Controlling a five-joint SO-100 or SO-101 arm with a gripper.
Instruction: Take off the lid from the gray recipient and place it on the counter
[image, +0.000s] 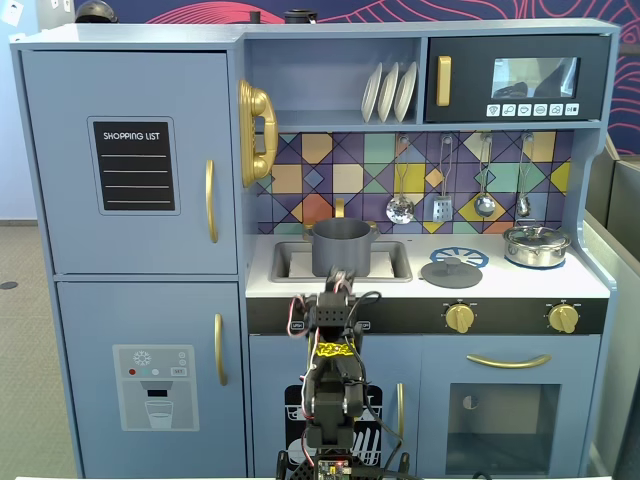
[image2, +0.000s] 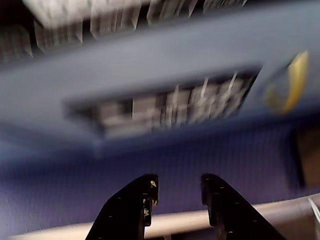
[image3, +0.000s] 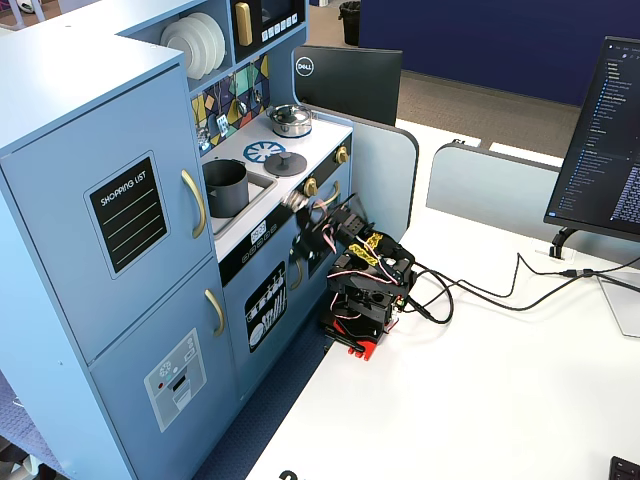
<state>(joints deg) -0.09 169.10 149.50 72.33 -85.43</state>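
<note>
One matte dark-gray cylindrical pot (image: 341, 247) stands uncovered in the recessed sink of the toy kitchen's white countertop (image: 400, 282). One flat dark-gray round lid with a central knob (image: 451, 272) lies on that countertop at the pot's three o'clock, overlapping a blue burner mark. One shiny silver pot (image: 537, 245) sits farther right. The black two-finger gripper (image2: 177, 192), fingers apart and holding nothing, hangs below the counter edge.
</note>
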